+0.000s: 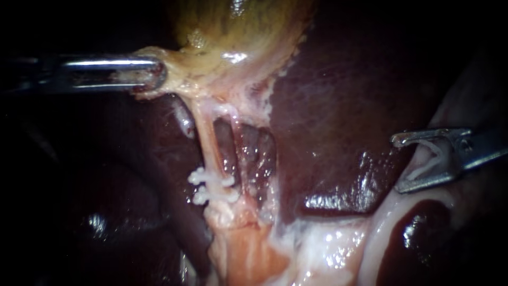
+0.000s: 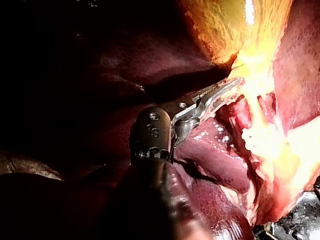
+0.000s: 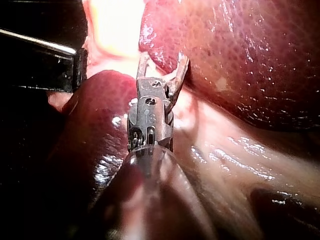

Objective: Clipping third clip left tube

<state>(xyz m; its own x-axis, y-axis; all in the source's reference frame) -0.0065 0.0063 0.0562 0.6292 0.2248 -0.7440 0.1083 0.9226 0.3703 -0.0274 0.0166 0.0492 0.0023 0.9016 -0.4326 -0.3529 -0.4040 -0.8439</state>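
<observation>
The left tube (image 1: 208, 140) runs as a pale strand from the gallbladder (image 1: 238, 26) down to two white clips (image 1: 211, 188) that sit across it. My left instrument (image 1: 154, 74) comes in at the upper left, its jaws shut on the yellowish gallbladder tissue near the neck; the left wrist view shows the same hold (image 2: 234, 84). My right instrument (image 1: 396, 164) is far to the right of the tube, over the liver (image 1: 344, 106). Its jaws stand wide apart with a white clip (image 1: 427, 159) seated between them, touching both.
A window (image 1: 227, 140) lies between the left tube and a second strand (image 1: 264, 153) to its right. Pale fatty tissue (image 1: 317, 249) spreads below the clips. The dark liver surrounds everything. In the right wrist view my left instrument's shaft (image 3: 40, 55) lies beside my right instrument (image 3: 164, 57).
</observation>
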